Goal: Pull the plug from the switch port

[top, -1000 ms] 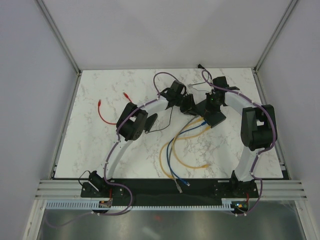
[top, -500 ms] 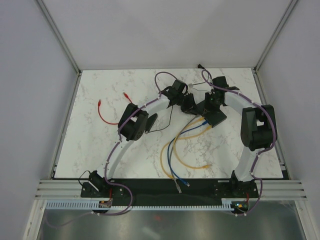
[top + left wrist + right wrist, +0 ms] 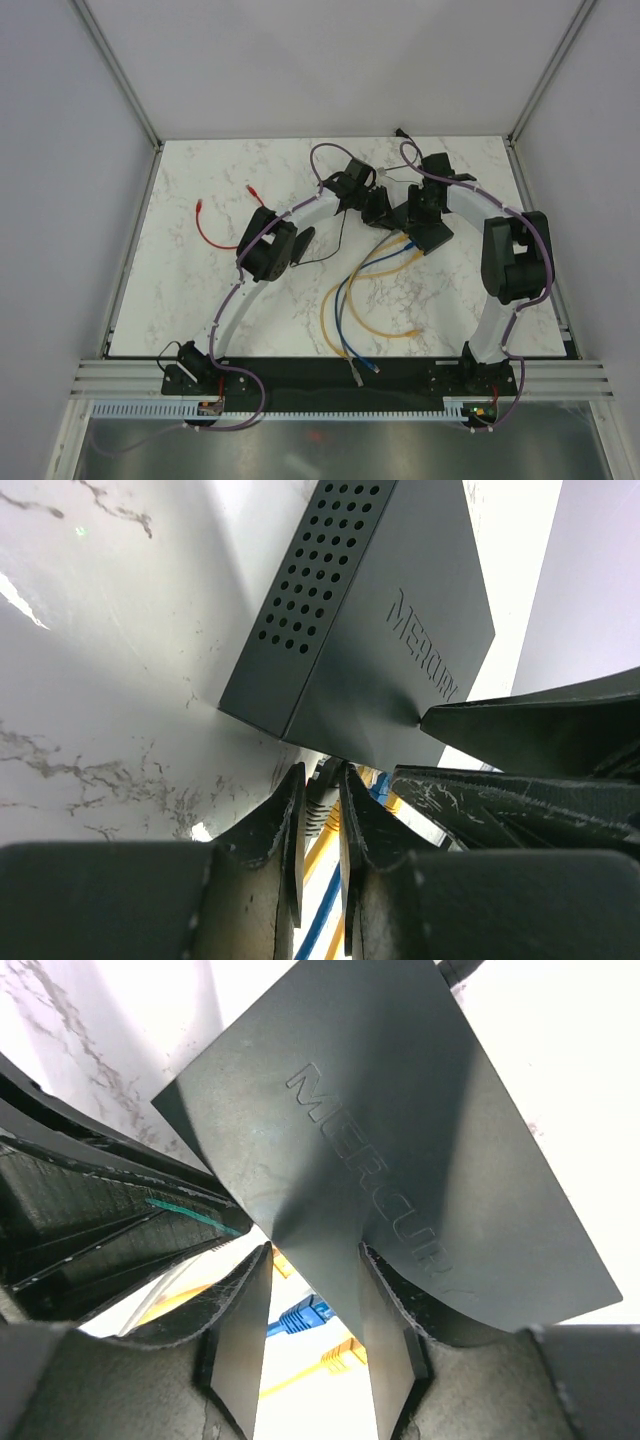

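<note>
The black switch, marked MERCURY, lies at the back middle of the table, mostly hidden under both grippers in the top view. My left gripper is shut on a dark ribbed plug with a grey cable, right at the switch's socket edge. My right gripper is partly open at the switch, its fingertips at the near edge. In the top view the left gripper and right gripper sit close together.
A blue plug and a yellow plug lie below the right gripper. Yellow and blue cables loop toward the front. A red cable lies at left. A black power brick sits by the left elbow.
Both grippers stay at the switch; the left has closed a little more and the right has opened partway. The arms have shifted only very slightly.
</note>
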Robot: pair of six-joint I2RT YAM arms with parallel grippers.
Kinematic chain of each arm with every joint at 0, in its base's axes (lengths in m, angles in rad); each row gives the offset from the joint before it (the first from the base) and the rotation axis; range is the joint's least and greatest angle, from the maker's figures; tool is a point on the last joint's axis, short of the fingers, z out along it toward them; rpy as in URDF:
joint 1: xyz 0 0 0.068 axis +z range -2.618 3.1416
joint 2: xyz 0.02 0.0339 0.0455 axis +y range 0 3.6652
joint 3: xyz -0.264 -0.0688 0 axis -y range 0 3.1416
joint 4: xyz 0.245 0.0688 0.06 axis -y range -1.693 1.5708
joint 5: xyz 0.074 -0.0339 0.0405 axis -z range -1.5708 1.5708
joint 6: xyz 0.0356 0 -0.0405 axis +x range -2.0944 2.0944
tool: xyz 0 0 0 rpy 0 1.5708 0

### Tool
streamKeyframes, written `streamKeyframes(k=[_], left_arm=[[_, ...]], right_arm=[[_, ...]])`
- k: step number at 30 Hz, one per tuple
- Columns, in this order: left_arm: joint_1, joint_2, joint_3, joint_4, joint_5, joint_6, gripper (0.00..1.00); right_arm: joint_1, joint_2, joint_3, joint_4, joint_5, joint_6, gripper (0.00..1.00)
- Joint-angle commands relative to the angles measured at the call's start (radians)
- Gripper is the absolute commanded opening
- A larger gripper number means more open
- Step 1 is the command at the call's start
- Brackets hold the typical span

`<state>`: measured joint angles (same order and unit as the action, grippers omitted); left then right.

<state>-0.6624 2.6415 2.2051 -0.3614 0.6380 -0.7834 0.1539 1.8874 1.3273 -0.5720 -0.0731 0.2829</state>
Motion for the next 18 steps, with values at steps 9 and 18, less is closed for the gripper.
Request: streamKeyframes(k=[9,18], left_arm=[[-0.006,0.051,0.002,-0.148,0.037,0.049,0.02],[0.001,0.048,-0.024,-0.179,0.100,0.059,0.02]], right_arm=[[0.073,0.013,-0.056,-0.060,0.182,-0.010,0.56],[0.073,0.073,-0.030,-0.078,0.245,0.018,0.57]])
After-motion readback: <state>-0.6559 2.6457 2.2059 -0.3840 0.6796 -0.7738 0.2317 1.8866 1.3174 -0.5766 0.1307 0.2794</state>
